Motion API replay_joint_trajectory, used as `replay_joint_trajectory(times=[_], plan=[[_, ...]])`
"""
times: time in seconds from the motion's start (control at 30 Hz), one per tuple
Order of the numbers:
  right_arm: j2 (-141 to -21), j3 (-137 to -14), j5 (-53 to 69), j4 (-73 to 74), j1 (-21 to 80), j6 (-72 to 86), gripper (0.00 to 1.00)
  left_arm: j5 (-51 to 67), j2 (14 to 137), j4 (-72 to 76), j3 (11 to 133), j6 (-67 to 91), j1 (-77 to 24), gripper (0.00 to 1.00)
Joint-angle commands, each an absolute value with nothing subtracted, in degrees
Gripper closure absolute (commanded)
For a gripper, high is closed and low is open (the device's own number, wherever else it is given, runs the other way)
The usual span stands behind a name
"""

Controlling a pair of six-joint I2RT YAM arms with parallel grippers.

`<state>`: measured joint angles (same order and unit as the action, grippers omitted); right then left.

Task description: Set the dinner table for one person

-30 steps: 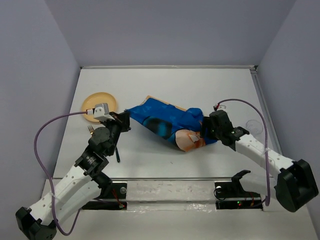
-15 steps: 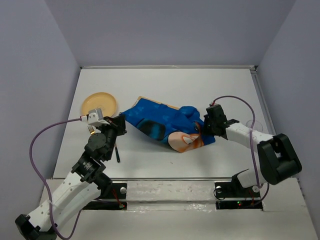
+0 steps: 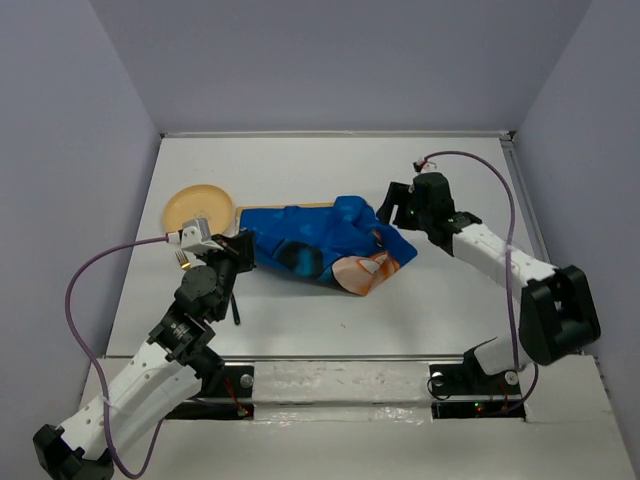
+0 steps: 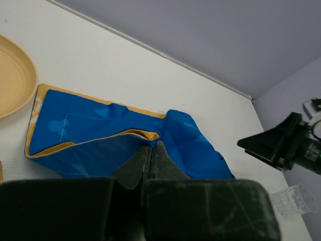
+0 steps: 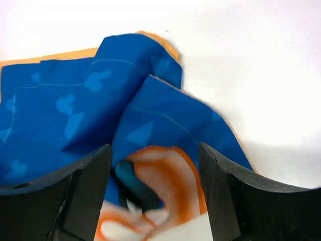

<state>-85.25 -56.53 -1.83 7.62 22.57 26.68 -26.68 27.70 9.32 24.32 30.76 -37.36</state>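
Observation:
The white dinner table [image 3: 330,170] carries a crumpled blue cartoon placemat [image 3: 315,245] with an orange underside. My left gripper [image 3: 243,250] is at the placemat's left edge. In the left wrist view its fingers [image 4: 150,153] are pressed together on a raised fold of the placemat [image 4: 100,120]. My right gripper [image 3: 397,205] hovers over the placemat's right end. In the right wrist view it [image 5: 154,150] is wide open and empty, with the placemat [image 5: 100,100] below it.
A yellow plate [image 3: 200,207] lies at the back left, also in the left wrist view [image 4: 12,80]. A fork [image 3: 181,260] and a black-handled utensil [image 3: 236,308] lie beside the left arm. A clear glass [image 4: 293,198] stands at the right. Lavender walls surround the table.
The right gripper has left the placemat's right end and moved toward the back. The placemat has shifted left and back, more bunched. The left gripper has stayed at its left edge.

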Motion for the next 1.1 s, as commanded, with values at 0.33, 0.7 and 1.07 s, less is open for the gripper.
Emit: replay_joint_trajectory(times=[0.33,0.7,1.07], plan=[[-72.24,-37.35,-11.16,15.3,18.37,37.44,0.46,-24.7,24.96,15.91,22.33,31.03,-37.09,1.0],[-80.85,-35.51,-2.81,3.87,17.84,40.25,0.42,-24.08,24.34,16.0,21.45,30.85,-37.18,1.0],[-87.1,-37.09,-6.33,2.55,17.84,39.82,0.69,-25.05,22.5,16.26,21.36,30.41,-37.09,1.0]])
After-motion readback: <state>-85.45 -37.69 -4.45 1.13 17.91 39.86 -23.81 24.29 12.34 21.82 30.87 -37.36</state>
